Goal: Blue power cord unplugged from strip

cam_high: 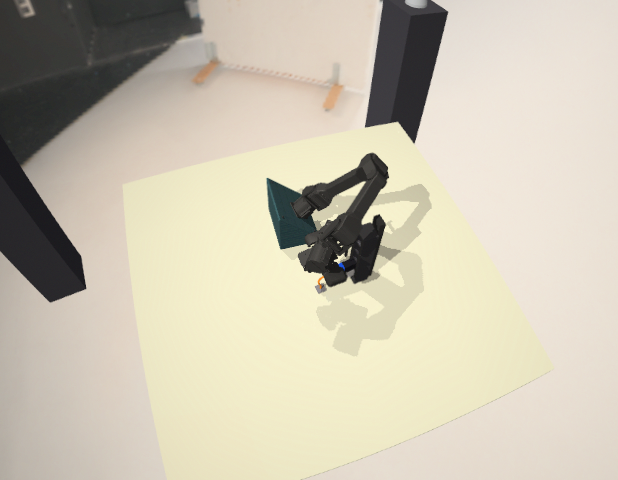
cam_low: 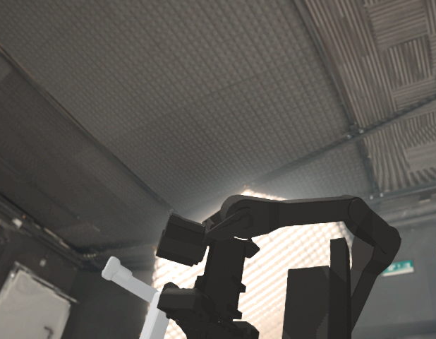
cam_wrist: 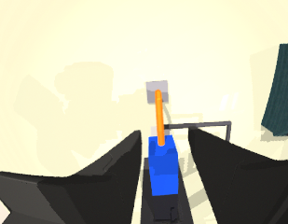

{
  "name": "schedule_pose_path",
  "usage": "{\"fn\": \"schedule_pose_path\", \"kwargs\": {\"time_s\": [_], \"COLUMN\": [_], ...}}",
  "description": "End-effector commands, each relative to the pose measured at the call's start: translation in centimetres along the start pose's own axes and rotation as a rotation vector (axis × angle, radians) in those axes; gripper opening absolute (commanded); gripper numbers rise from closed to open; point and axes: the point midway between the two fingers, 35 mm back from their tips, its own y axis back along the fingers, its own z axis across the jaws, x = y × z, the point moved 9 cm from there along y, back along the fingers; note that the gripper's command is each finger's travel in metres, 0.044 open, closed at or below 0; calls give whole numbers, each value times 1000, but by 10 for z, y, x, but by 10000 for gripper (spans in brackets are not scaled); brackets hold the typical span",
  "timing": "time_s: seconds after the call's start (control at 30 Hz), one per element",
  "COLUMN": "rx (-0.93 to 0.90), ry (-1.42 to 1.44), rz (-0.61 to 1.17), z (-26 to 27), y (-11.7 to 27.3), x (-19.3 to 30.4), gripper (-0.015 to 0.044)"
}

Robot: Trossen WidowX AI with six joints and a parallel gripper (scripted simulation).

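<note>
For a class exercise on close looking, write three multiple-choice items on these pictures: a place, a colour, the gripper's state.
1. Where is the blue plug?
A) between the gripper's fingers
B) on the green wedge
C) off the mat
2. What colour is the cord from the plug?
A) green
B) orange
C) white
3. How is the gripper?
A) shut on the plug
B) open, clear of the plug
C) out of view
1 A: the wrist view shows it between the fingers.
2 B: an orange line leads to the grey block.
3 B: gaps show on both sides of the plug.
</note>
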Motion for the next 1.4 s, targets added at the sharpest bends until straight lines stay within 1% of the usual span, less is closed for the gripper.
{"fn": "schedule_pose_path", "kwargs": {"time_s": [0.0,0.63,1.17,1.3,1.37], "rx": [-3,-3,-3,-2,-2], "ry": [-1,-1,-1,7,7], "rz": [-1,1,2,-4,-4], "z": [1,-1,-1,0,0], "y": [1,1,-11,-9,-9], "x": [6,37,38,38,38], "gripper": [160,160,160,55,42]}}
